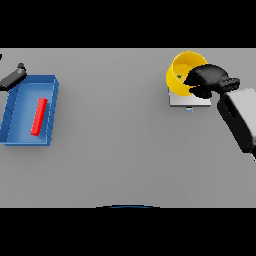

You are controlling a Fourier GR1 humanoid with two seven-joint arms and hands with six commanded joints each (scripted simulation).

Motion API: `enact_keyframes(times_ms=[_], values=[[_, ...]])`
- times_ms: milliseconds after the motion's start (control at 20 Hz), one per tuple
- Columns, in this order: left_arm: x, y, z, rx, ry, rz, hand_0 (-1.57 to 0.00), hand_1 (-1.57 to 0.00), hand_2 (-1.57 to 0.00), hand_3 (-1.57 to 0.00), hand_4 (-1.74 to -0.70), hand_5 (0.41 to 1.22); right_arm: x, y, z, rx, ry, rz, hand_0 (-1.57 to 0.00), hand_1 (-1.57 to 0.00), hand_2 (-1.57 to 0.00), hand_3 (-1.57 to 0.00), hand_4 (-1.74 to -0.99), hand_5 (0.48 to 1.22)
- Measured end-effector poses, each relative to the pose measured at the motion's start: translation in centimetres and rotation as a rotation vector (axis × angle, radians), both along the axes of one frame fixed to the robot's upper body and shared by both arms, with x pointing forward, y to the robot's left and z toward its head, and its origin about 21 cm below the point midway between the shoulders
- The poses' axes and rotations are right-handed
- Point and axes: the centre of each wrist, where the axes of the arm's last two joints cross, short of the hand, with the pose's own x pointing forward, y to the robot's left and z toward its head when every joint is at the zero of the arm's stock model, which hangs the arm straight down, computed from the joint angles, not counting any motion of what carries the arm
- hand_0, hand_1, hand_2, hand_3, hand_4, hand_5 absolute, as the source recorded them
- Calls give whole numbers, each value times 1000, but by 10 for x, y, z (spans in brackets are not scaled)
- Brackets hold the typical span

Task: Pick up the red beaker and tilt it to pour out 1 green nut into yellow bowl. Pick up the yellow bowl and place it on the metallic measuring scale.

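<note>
1. Head view: we see our right hand (207,80) curled round the yellow bowl (184,64), which sits on the metallic scale (186,101).
2. A green nut (179,76) lies inside, just left of our fingers.
3. Far left, a blue tray (50,107) holds the red beaker (39,116).
4. Our left hand (12,77) shows beside that tray; we cannot tell its grip.

Flat, even light across the grey table (125,150), no clear source and no glare. Shadows barely show: a faint dark edge under the metallic scale (189,102) and shading inside the blue bin (50,110). Yellow bowl (182,67) evenly lit. Edges soft throughout, no edge distortion.
</note>
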Motion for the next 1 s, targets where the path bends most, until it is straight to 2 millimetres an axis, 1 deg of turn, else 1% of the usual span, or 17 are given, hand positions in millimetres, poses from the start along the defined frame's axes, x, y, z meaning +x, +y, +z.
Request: enact_keyframes(times_ms=[50,100,150,200,250,300,350,450,500,550,600,650,700,750,850,950,1000], values=[[-2,2,-3,-2,7,7,1,1,1,1,-842,775,1,-4,0,-5,-1,-14,-1500,-1344,-1429,-1538,-1730,1221],[-3,2,0,-3,0,8,1,1,1,1,-846,780,2,-7,-2,-23,8,-27,-1482,-1314,-1403,-1545,-1730,1221],[-2,3,-3,-3,12,11,1,1,1,1,-848,783,3,-7,-6,-30,16,-37,-1452,-1278,-1377,-1550,-1730,1221],[0,1,2,3,8,17,1,1,1,1,-846,784,3,-9,-6,-25,20,-29,-1427,-1248,-1354,-1554,-1730,1221],[0,4,2,7,12,19,1,1,1,1,-845,785,4,-11,-7,-23,22,-26,-1404,-1221,-1336,-1558,-1730,1221],[-2,5,-1,9,16,19,1,1,1,1,-839,786,4,-10,-10,-29,26,-32,-1392,-1205,-1322,-1560,-1730,1221],[0,7,1,10,11,16,1,1,1,1,-838,776,5,-15,-11,-27,32,-32,-1397,-1205,-1316,-1562,-1730,1221],[-2,5,-2,5,16,10,1,1,1,1,-840,771,7,-15,-11,-26,27,-44,-1417,-1230,-1402,-1536,-1728,1221],[-1,4,-6,4,21,8,1,1,1,1,-841,772,8,-16,-11,-13,27,-48,-1404,-1181,-1293,-1543,-1670,1221],[-1,7,-1,8,12,14,1,1,1,1,-843,773,10,-15,-9,-12,35,-55,-1410,-1150,-1182,-1387,-1644,1221],[-2,7,-4,3,24,19,1,1,1,1,-844,775,9,-14,-10,-7,44,-62,-1325,-1039,-1042,-1237,-1621,1155],[1,5,-4,-2,18,13,1,1,1,1,-845,773,8,-15,-14,-5,57,-70,-1194,-911,-905,-1101,-1600,1090],[1,7,-2,0,9,13,1,1,1,1,-847,771,8,-18,-13,-1,73,-76,-1053,-781,-776,-982,-1580,1037],[1,8,-2,-2,2,10,1,1,1,1,-849,767,9,-13,-14,-1,79,-92,-947,-687,-672,-879,-1564,991],[2,8,-4,-6,9,9,1,1,1,1,-848,766,9,-17,-11,10,96,-98,-710,-521,-522,-723,-1540,923],[1,3,-1,-3,7,6,1,1,1,1,-852,766,7,-18,-10,18,106,-96,-465,-349,-395,-608,-1514,881],[0,6,-1,-1,-5,2,1,1,1,1,-854,771,7,-20,-10,10,114,-101,-372,-279,-345,-558,-1501,865]])
